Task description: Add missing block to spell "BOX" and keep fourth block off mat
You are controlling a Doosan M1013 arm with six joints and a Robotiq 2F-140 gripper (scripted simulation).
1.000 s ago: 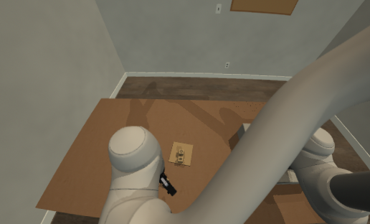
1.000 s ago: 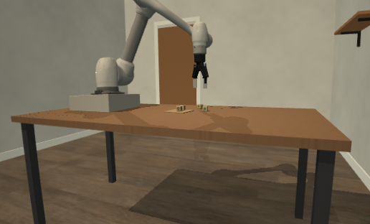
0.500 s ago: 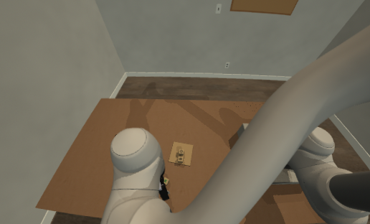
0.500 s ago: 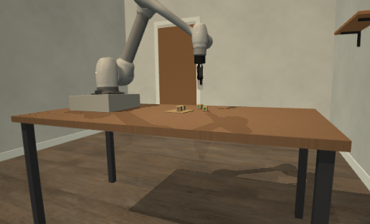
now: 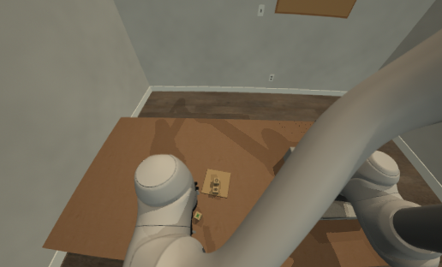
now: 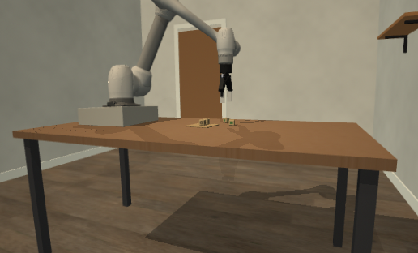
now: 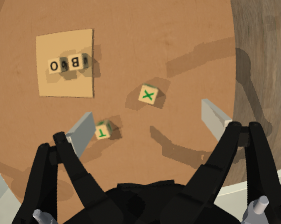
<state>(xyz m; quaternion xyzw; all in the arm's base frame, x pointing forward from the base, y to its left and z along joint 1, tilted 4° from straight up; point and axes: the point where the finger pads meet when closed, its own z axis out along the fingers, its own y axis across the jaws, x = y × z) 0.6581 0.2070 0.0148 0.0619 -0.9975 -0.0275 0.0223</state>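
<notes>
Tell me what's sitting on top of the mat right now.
Two letter blocks, B and O, sit side by side on the mat. The X block and a fourth block lie off it on the table. Nothing hides the mat's surface; the open gripper hangs above.

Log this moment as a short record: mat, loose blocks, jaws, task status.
mat: tan mat on the table, carrying two blocks, B and O
loose blocks: X block and T block, both off the mat
gripper: jaws wide open, empty, high above the loose blocks
task status: X not yet added
</notes>
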